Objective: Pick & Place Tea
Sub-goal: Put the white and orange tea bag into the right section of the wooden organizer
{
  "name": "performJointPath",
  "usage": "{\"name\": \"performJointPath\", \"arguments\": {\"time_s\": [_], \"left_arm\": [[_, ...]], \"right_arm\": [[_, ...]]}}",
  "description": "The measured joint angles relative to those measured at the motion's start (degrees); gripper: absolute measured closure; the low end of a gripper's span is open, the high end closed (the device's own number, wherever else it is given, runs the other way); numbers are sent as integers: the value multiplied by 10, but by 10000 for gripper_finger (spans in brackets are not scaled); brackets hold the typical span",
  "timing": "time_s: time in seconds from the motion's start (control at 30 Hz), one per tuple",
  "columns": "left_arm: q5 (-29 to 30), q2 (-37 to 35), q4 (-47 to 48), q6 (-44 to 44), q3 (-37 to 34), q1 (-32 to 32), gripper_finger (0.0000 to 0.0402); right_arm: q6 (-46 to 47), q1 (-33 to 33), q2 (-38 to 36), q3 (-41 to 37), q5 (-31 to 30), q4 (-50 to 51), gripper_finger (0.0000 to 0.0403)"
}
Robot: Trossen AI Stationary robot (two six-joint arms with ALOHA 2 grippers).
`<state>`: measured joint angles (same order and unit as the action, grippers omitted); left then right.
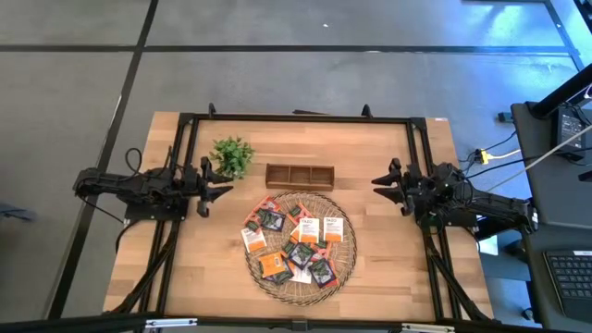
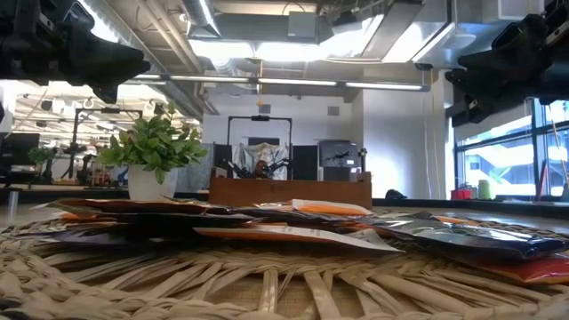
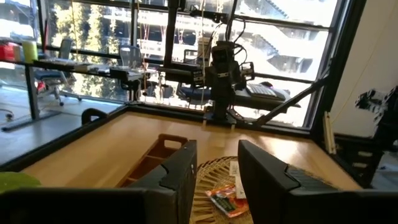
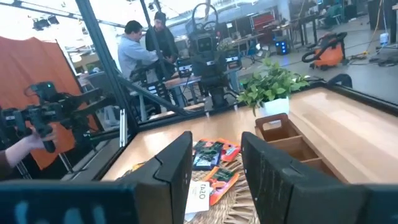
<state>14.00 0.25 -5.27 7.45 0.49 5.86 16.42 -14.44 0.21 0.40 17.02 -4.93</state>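
Note:
Several small flat tea sachets (image 1: pixel 298 242) in orange, dark and white wrappers lie piled on a round woven tray (image 1: pixel 344 268) at the table's middle, toward the near edge. Beyond the tray stands a brown wooden box (image 1: pixel 300 175) with three compartments. My left gripper (image 1: pixel 222 182) hovers open at the table's left side, level, pointing toward the middle, with nothing between its fingers (image 3: pixel 180 177). My right gripper (image 1: pixel 377 183) hovers open at the table's right side, pointing toward the middle, also with nothing held. Both stand well above the table and clear of the tray.
A small green plant (image 1: pixel 231 155) in a white pot stands left of the box, close to my left gripper. A dark frame (image 1: pixel 296 117) runs around the table's edges. People (image 4: pixel 146 46) stand in the room beyond the table.

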Motion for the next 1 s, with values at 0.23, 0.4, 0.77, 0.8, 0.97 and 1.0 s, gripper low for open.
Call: {"name": "performJointPath", "arguments": {"time_s": [0.23, 0.4, 0.77, 0.8, 0.97, 1.0], "left_arm": [[-1, 0, -10, 8, 0, 0, 288], [-7, 0, -11, 51, 0, 0, 288], [-9, 10, -63, 83, 0, 0, 288], [-24, 19, -87, 78, 0, 1, 288], [-81, 116, -241, 8, 0, 1, 288], [-82, 144, -270, -1, 0, 1, 288]], "right_arm": [[-33, 0, 0, 0, 0, 7, 263], [-67, 0, 0, 0, -18, 6, 263], [-75, 0, 0, 0, -88, 5, 205], [-74, 0, 0, 0, -90, 5, 192], [-74, 0, 0, 0, -131, 0, 139], [-67, 0, 0, 0, -141, -1, 132]]}}
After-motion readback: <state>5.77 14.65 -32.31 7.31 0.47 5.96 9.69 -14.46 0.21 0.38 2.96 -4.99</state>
